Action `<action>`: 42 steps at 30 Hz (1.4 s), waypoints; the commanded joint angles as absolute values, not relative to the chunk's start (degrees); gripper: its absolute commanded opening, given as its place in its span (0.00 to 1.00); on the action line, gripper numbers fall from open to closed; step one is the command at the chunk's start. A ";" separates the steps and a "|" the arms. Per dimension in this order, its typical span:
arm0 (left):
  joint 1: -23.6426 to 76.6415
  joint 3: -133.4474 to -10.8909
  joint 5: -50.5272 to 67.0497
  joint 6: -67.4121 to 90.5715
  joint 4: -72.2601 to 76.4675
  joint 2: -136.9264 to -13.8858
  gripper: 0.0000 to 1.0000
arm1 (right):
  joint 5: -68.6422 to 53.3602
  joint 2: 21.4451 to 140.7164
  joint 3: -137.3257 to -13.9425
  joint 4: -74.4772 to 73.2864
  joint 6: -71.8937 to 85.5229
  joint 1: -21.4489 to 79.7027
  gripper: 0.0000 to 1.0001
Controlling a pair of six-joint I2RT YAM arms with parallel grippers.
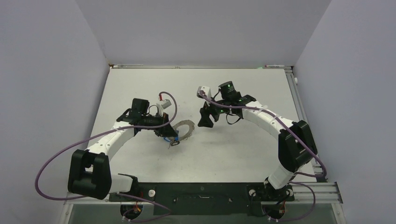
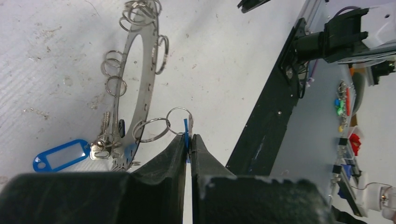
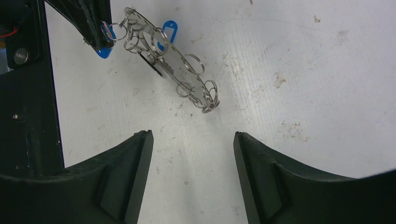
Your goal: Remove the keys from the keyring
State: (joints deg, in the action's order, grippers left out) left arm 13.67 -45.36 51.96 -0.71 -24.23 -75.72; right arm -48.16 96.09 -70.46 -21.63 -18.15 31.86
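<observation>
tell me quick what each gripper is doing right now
left gripper: closed on a blue key tag hanging from the keyring
right gripper: open, holding nothing

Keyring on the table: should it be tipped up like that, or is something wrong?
The keyring tilts up on edge rather than lying flat, because the left gripper is shut on a blue key tag at its rim, lifting that side. The right gripper hangs open, apart.
</observation>
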 commanded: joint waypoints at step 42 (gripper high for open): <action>8.74 -39.33 75.58 39.55 -1.67 -67.83 0.00 | -49.52 82.75 -60.13 3.11 -12.34 42.10 0.56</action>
